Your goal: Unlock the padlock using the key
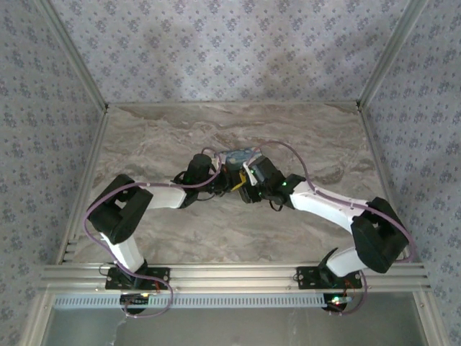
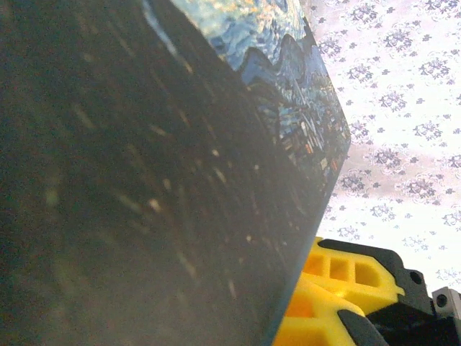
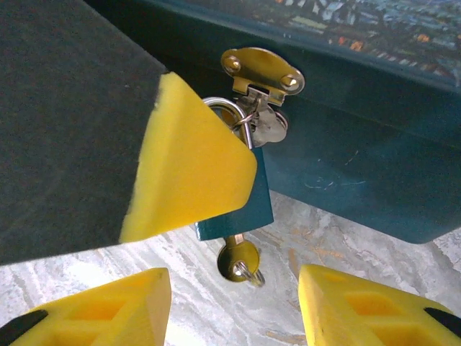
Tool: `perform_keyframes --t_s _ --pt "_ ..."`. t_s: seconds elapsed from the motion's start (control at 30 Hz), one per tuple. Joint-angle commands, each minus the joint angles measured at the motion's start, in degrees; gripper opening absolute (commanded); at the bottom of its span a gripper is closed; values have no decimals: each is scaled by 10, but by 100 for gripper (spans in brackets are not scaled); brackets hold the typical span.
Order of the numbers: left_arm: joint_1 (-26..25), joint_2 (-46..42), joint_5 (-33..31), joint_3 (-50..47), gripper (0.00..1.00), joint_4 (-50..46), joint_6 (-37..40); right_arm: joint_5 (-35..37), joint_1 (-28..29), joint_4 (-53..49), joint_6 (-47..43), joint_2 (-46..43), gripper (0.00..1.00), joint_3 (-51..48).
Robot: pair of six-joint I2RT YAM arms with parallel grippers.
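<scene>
A marbled grey-and-cream tabletop (image 1: 180, 130) fills the middle of the top view, ringed on three sides by walls papered in pale lilac with a small repeating floral print: back wall (image 1: 230, 50), left wall (image 1: 36, 144), right wall (image 1: 425, 130). Two slanting aluminium posts (image 1: 72, 50) mark the rear corners. A ribbed aluminium rail (image 1: 238, 274) runs along the bottom edge, with a dull grey-green surface (image 1: 216, 328) below it. The light is soft and even. The same wallpaper (image 2: 403, 108) looks washed-out and bright at the right of the left wrist view.
</scene>
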Motion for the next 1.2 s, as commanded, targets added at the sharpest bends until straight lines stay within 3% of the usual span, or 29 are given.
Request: perform_keyframes --t_s 0.0,0.9,1.1,1.17 --pt "4 -7 19 22 0 24 1 20 1 13 -15 11 50 19" --pt "5 -6 23 19 0 37 -3 34 2 9 -38 42 30 39" --pt "6 -5 24 17 0 38 -3 24 2 13 -42 41 1 37" --pt "6 -6 23 16 0 37 -2 20 2 13 -44 40 0 34"
